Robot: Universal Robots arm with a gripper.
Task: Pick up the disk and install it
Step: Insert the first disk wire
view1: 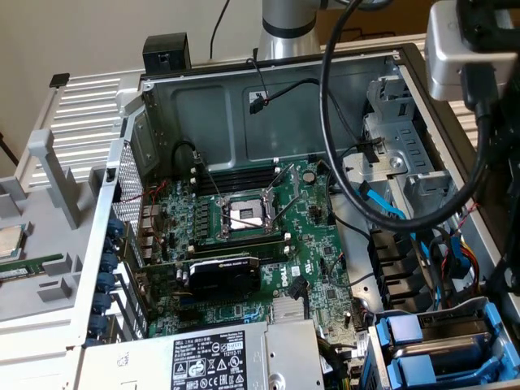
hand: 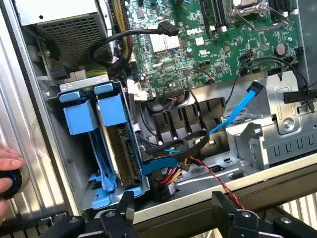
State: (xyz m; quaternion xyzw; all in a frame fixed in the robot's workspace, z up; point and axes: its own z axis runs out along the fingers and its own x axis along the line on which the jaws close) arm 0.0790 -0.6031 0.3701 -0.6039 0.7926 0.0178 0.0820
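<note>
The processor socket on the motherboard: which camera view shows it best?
The exterior view. There the processor socket lies whole on the green motherboard, its metal frame plain to see. The wrist view cuts it off and gives just a corner.

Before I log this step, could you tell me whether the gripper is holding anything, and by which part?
Nothing is held: the gripper is open, with nothing between its fingers.

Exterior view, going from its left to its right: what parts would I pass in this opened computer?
Green memory stick → blue slot clips → black graphics card → blue flat cable.
</note>
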